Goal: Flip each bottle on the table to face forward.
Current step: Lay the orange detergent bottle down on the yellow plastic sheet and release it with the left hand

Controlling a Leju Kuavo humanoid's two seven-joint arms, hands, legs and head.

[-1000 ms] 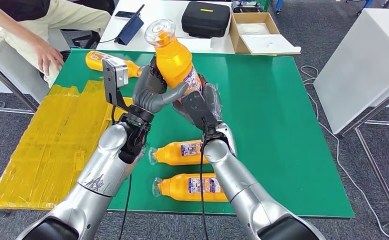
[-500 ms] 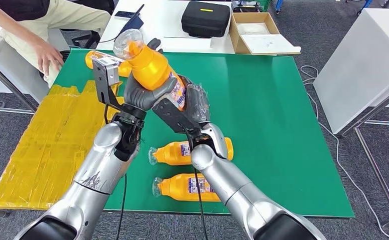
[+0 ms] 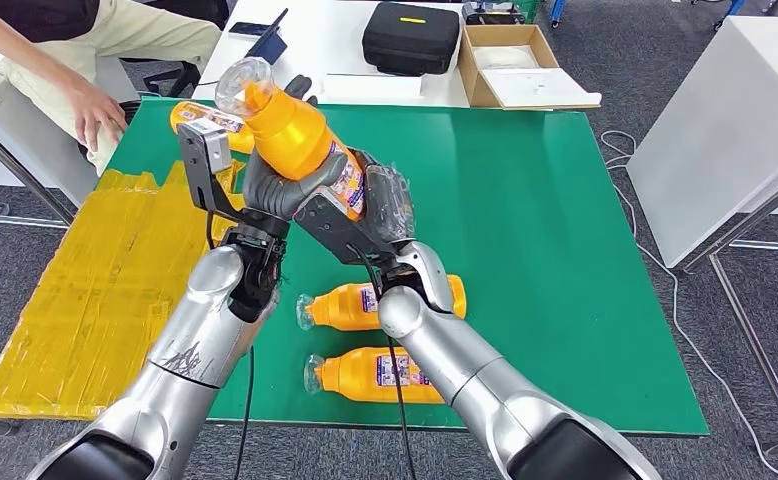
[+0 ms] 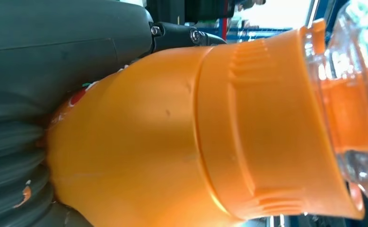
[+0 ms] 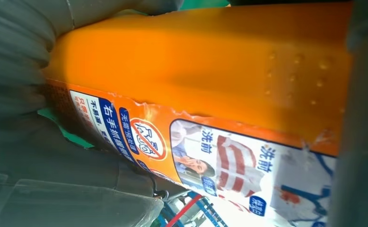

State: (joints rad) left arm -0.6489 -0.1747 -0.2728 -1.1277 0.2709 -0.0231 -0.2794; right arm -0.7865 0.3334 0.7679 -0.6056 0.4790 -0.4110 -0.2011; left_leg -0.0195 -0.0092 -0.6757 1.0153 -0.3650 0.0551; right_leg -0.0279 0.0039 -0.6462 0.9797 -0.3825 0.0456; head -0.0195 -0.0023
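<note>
Head view: an orange bottle (image 3: 300, 140) is being held aloft by both hands.
If the left hand (image 3: 270, 190) and right hand (image 3: 380, 205) are released unevenly, it could be dropped onto the tabletop (image 3: 545, 200).

Bright, even room light; head view sharp, both wrist views softly blurred.

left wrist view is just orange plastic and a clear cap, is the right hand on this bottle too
Observer: Yes. In the head view the right hand grips the raised bottle low down, the left hand higher up.
Operator: how is it tilted
Observer: Cap points up and toward the robot's left.
Operator: any bottles left on the table
Observer: Two lie near the robot; a third lies at the far left by a person's hand.
</note>
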